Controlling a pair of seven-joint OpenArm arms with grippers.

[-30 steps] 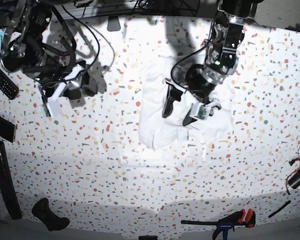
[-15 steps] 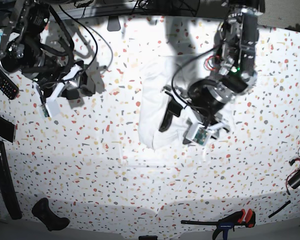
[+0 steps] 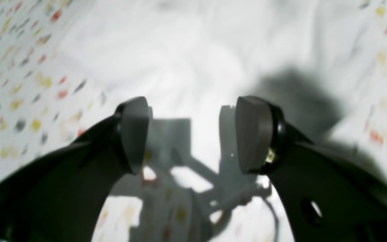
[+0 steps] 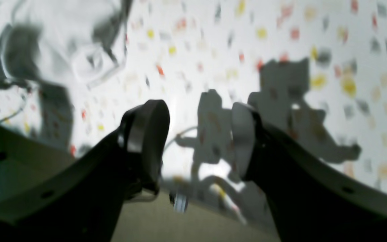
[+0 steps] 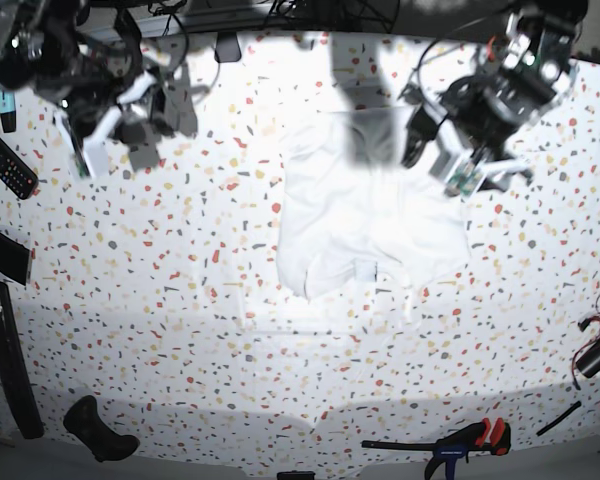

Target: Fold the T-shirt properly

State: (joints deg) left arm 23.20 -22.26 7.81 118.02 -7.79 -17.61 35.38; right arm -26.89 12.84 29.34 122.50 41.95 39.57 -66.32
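Centre frame, I see the shirt (image 5: 365,210) lying crumpled on the worktop (image 5: 180,330); left gripper (image 5: 432,152) and right gripper (image 5: 155,120) both gape, empty.

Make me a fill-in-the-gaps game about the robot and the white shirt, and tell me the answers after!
1. The T-shirt lying on the speckled table is the colour ____.
2. The left gripper has its jaws ____, with nothing between them.
3. The right gripper looks down at bare table and is holding ____.
4. Near the front edge of the table lies a clamp with an orange and ____ handle.

Missing words: white; open; nothing; black
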